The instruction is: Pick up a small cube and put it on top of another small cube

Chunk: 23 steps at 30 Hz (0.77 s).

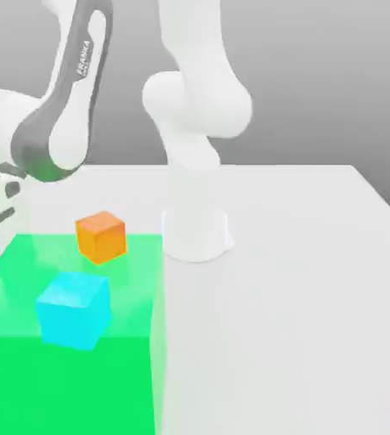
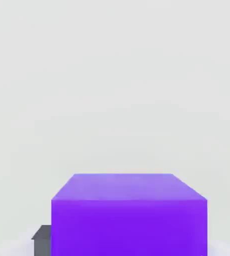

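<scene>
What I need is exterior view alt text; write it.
A white robot arm bends toward the exterior view's left, near a large green block with an orange cube on top and a cyan cube at its near edge.

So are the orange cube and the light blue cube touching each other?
Apart: the exterior view shows green surface between the orange cube and the light blue cube.
</scene>
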Available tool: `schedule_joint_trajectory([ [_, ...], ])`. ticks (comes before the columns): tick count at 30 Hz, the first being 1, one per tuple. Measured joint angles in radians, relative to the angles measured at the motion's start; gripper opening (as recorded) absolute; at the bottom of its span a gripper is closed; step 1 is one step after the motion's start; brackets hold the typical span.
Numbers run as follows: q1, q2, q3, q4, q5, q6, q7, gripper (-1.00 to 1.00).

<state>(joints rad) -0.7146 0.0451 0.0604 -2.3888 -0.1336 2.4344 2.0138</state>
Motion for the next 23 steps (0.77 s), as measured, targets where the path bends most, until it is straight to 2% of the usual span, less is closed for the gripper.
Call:
schedule_joint_trajectory([
  [4,0.075,-0.048,0.053,0.136,0.004,-0.175,-0.039,-1.00],
  [7,0.131,-0.070,0.119,0.243,0.051,-0.304,0.018,-1.00],
  [10,0.247,-0.088,0.174,0.351,0.105,-0.430,0.093,-1.00],
  [12,0.270,-0.074,0.173,0.365,0.132,-0.436,0.143,-1.00],
  [14,0.261,-0.049,0.169,0.325,0.133,-0.371,0.159,-1.00],
  [15,0.255,-0.036,0.169,0.301,0.131,-0.335,0.163,1.00],
  [21,0.215,-0.030,0.179,0.289,0.129,-0.318,0.166,1.00],
  [23,0.204,-0.043,0.197,0.316,0.133,-0.360,0.164,1.00],
])
